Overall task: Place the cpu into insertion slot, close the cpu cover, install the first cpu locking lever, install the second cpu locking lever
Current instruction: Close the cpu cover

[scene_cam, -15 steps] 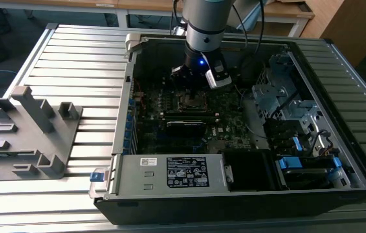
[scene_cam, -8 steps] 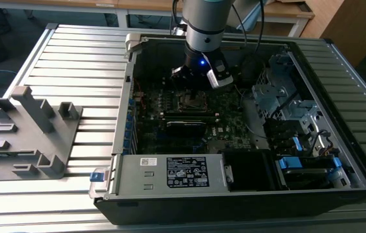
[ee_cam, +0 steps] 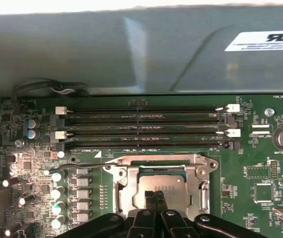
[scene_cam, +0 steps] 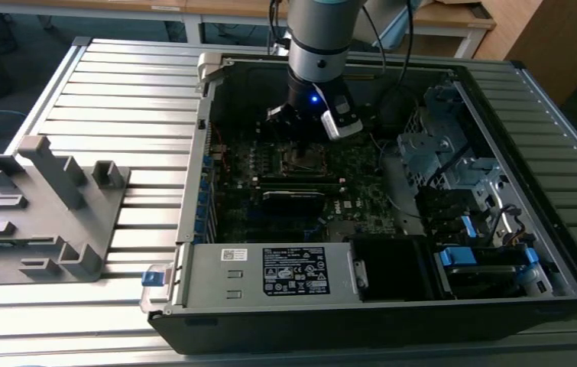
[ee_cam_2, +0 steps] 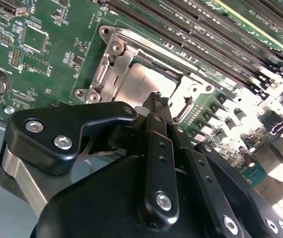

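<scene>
The claw [ee_cam: 156, 197] is pinched right in, fingers together with barely a slit between them and nothing showing in their grip. Its tips sit low over the cpu [ee_cam: 171, 186], either touching the grey top or just shy of it; the wrist views won't settle which.

And the cpu is home: it lies flat in the slot [scene_cam: 303, 158], out in the middle of the board [scene_cam: 263, 164]. The cover [ee_cam: 123, 191] looks to be down as well. Its silver frame lies flat around the chip, with the grey top showing through the window, though whether it is locked cannot be told. Just beside the slot run the memory slots [ee_cam: 141, 126].

Out wider, the arm [scene_cam: 319, 30] drops into the open case [scene_cam: 370, 325], which lies on the slatted bench [scene_cam: 115, 84]. A grey fixture [scene_cam: 43, 206] stands at the exterior view's left, well apart.

Here's the worry, judging from this position: those tips are hard points on a bare metal lid.
- **Scuffing:** any sideways drag could mark the lid.
- **Tilting:** an off-centre push could tip a chip that isn't seated square and crush the contacts beneath.
- **Catching the frame:** the frame edge is close, so a tip catching it could bend or lift the cover.
- **Tight clearance:** the memory slots leave little room for a stray swing.
</scene>
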`<state>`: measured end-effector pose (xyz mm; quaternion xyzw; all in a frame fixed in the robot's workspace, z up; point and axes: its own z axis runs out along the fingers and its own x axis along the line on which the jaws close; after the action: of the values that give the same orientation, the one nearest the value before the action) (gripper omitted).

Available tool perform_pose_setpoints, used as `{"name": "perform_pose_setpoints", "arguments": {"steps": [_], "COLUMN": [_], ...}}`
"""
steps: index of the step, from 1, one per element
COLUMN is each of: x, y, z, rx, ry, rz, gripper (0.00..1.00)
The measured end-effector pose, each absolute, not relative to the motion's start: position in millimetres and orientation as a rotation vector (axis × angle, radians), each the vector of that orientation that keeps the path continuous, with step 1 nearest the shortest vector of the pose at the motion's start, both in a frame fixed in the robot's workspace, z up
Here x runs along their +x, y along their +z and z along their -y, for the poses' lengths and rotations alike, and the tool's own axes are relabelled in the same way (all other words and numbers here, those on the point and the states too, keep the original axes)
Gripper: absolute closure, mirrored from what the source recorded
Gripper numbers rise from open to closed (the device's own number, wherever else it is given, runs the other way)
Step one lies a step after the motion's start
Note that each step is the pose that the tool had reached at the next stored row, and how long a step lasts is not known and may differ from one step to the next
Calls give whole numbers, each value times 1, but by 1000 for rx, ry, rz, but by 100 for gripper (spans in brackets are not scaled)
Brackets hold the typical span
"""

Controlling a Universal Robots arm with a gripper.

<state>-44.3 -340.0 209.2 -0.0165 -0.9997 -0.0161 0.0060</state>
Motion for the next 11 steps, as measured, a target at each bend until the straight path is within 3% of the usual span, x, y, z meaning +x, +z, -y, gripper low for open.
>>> {"name": "perform_pose_setpoints", "arguments": {"steps": [11], "x": [-61], "y": [209], "z": [340], "rx": [-51], "ry": [-51], "rz": [3129], "gripper": [89]}}
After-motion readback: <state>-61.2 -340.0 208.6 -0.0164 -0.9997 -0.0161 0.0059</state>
